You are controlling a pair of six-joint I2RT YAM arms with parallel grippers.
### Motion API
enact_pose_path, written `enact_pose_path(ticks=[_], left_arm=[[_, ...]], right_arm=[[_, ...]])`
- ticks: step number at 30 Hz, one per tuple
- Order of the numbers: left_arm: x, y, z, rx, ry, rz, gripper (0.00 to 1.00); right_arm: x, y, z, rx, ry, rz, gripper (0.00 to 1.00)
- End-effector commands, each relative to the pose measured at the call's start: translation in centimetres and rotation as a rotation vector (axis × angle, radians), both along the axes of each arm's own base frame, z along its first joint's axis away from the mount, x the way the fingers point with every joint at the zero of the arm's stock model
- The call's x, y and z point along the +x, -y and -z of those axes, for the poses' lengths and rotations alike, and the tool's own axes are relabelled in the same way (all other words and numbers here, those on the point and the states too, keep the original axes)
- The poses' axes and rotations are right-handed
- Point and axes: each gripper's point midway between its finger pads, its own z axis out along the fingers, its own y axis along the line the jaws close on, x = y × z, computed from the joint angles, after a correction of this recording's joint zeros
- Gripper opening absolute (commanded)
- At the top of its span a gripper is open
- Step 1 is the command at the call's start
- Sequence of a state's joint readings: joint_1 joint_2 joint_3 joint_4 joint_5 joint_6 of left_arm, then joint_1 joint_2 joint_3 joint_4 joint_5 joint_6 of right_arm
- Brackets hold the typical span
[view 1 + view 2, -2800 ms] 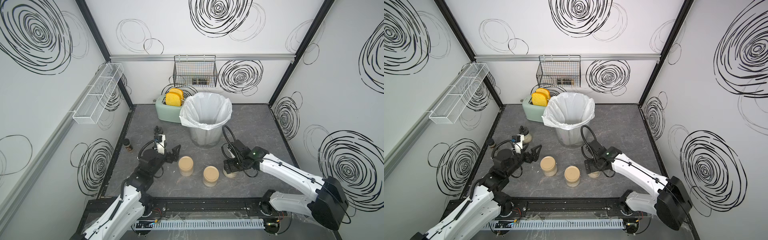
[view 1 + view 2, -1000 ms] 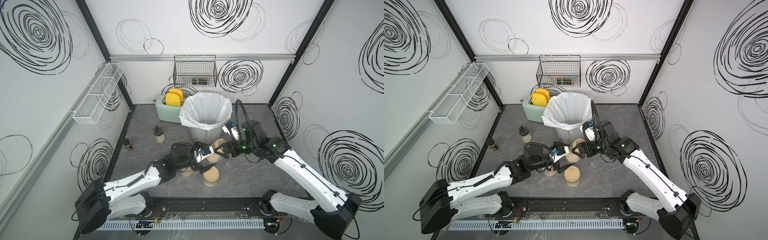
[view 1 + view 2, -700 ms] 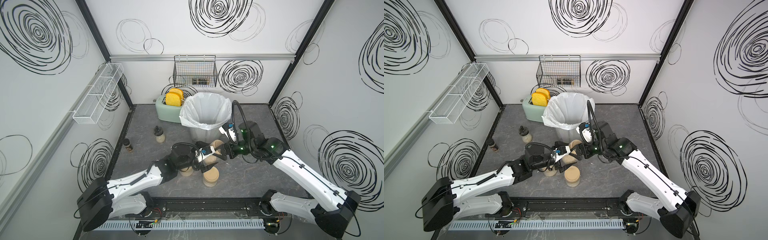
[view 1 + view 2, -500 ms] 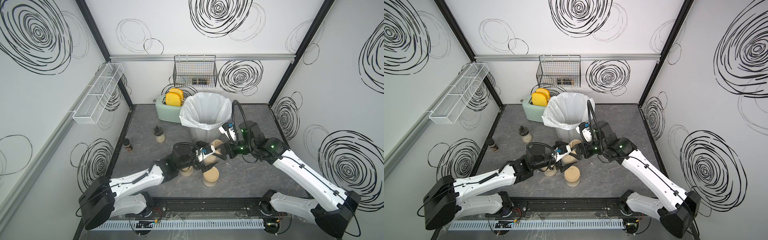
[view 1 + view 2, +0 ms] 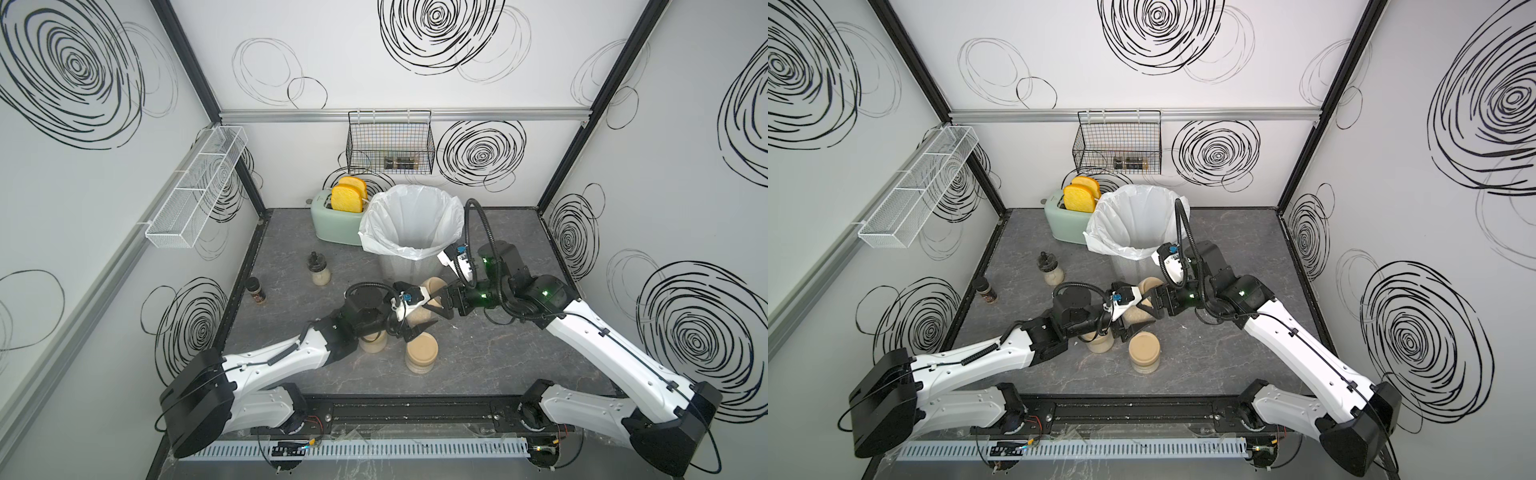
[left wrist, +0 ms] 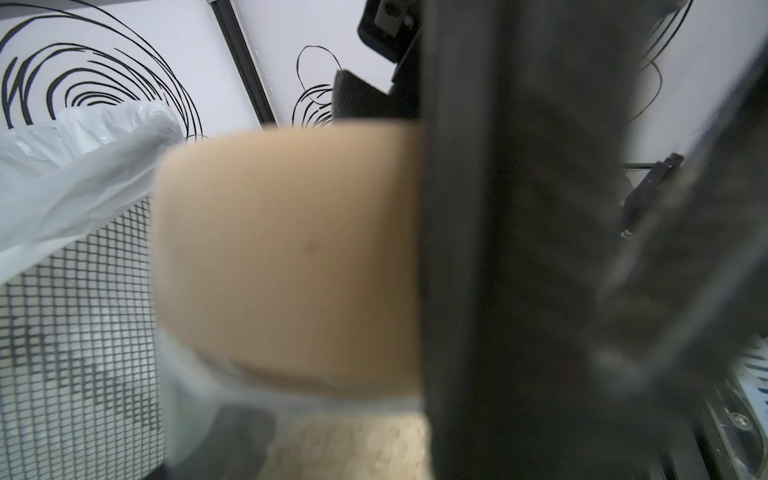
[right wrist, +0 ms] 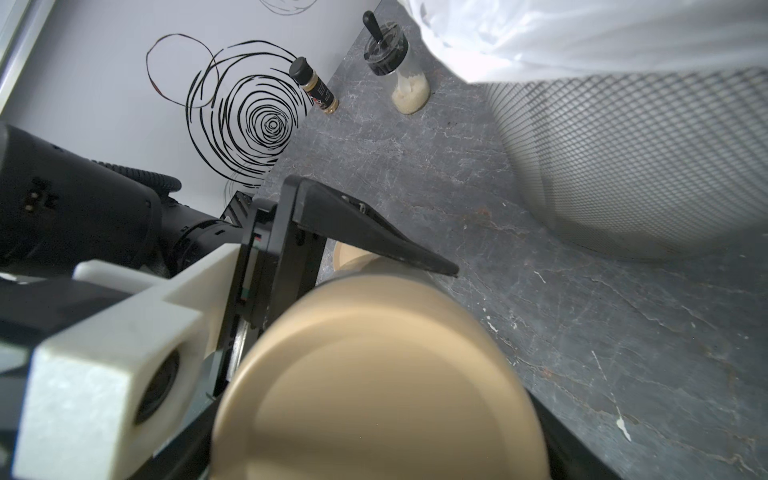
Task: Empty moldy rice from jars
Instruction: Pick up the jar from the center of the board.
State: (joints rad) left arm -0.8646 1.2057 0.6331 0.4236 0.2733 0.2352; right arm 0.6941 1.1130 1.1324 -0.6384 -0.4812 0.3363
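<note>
Left gripper point(image 5: 424, 316) jaws are closed on the glass body of the held jar point(image 5: 417, 319), which is raised off the tabletop point(image 5: 498, 353) and tilted, pale rice point(image 6: 345, 449) showing through its wall; right gripper point(image 5: 443, 300) jaws stand wide, set either side of that jar's tan lid point(image 7: 374, 382) and seemingly pressed against its rim; from left to right on the floor stand a small dark spice shaker point(image 5: 255, 291), a black-capped bottle point(image 5: 320, 271) partly filled with something pale, a mint toaster point(image 5: 334, 224) holding two yellow slices point(image 5: 348, 198), then a second jar point(image 5: 374, 344) half hidden under the left arm and a third jar point(image 5: 420, 354) just in front of the held one, both lidded and packed with grains; behind the held jar rises a mesh bin point(image 5: 401, 270) with a crinkled white liner point(image 5: 411, 220); the lids are flat, round and matt, the jars clear cylinders, the tabletop grey and veined like stone
</note>
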Motion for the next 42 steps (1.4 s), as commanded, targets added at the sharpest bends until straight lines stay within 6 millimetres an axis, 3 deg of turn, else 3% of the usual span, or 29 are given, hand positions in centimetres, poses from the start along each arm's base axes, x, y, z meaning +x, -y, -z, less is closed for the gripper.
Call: enact_pose_path(ticks=[1, 3, 5, 10, 17, 28, 42], left_arm=[[0.0, -0.1, -3.5, -0.133, 0.053, 0.006, 0.75], [0.1, -0.8, -4.5, -0.197, 0.055, -0.010, 0.69], [0.1, -1.3, -4.9, -0.235, 0.048, -0.015, 0.66], [0.1, -2.0, -5.3, -0.270, 0.041, -0.029, 0.65], [0.1, -2.9, -6.0, -0.356, 0.021, -0.045, 0.63], [0.3, -4.3, -8.6, -0.513, 0.034, -0.095, 0.59], [0.2, -4.8, -9.5, -0.566, 0.089, -0.124, 0.59]], right_arm=[[-0.2, -1.5, -4.4, 0.138, 0.099, -0.055, 0.64], [-0.1, -1.6, -4.5, 0.144, 0.106, -0.049, 0.68], [0.2, -1.6, -4.7, 0.149, 0.111, -0.040, 0.78], [1.0, -1.4, -5.1, 0.156, 0.129, -0.010, 0.98], [2.1, -0.7, -6.5, 0.197, 0.160, 0.024, 0.98], [2.7, -0.8, -6.8, 0.176, 0.189, 0.043, 0.98], [3.1, -3.2, -7.3, 0.100, 0.285, 0.060, 0.98]])
